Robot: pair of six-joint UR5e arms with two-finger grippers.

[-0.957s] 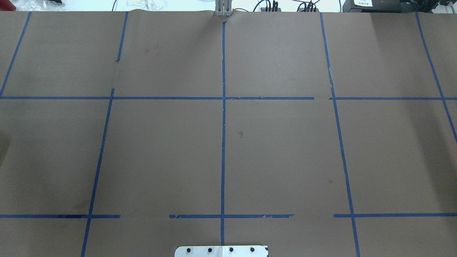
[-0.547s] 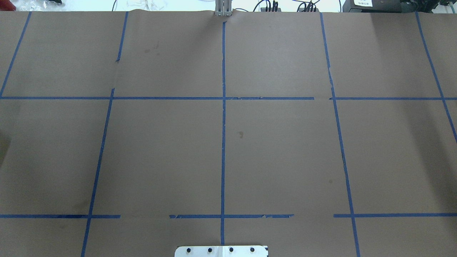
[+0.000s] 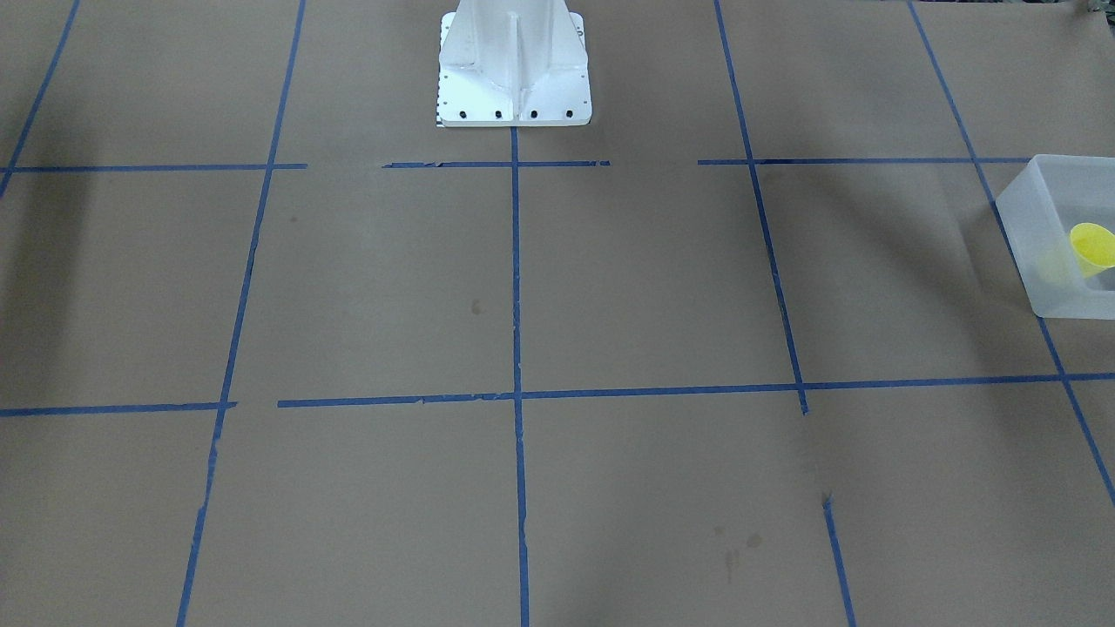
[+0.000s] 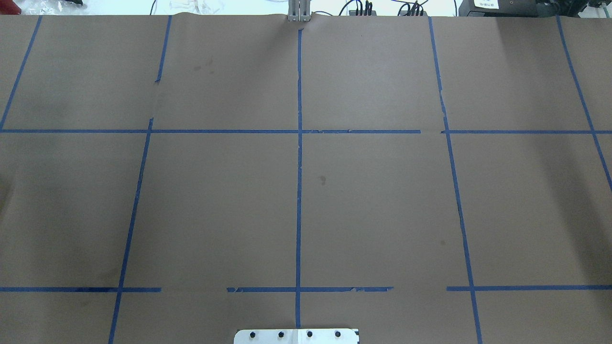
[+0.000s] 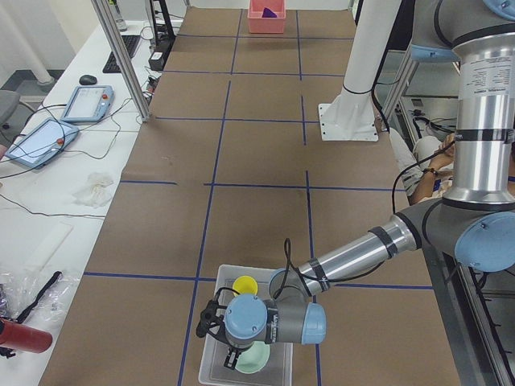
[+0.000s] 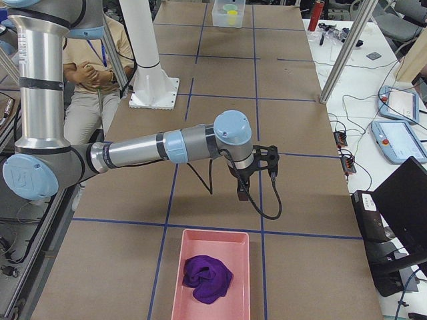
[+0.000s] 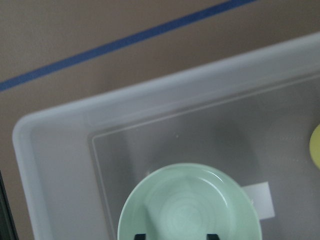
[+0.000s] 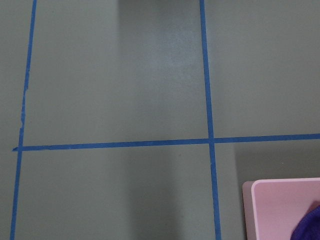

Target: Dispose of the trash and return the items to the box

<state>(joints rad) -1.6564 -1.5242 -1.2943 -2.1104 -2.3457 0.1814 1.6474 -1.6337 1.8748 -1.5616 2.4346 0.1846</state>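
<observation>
The frosted-white box (image 5: 211,366) stands at the table's left end; it also shows in the front view (image 3: 1037,261) and the left wrist view (image 7: 150,92). The yellow cup (image 5: 245,285) lies inside it, also in the front view (image 3: 1093,248) and at the wrist view's edge (image 7: 316,145). The mint-green bowl (image 7: 190,205) sits on the box floor (image 5: 253,359). My left gripper (image 7: 176,235) hangs over the bowl, its two black fingertips apart, open and empty. My right gripper (image 6: 257,177) hovers above bare table near the pink tray; I cannot tell whether it is open.
A pink tray (image 6: 175,267) holding a purple cloth (image 6: 208,278) lies at the table's right end, its corner in the right wrist view (image 8: 280,205). A white post stands midway along the table's edge. Blue tape lines cross the brown paper.
</observation>
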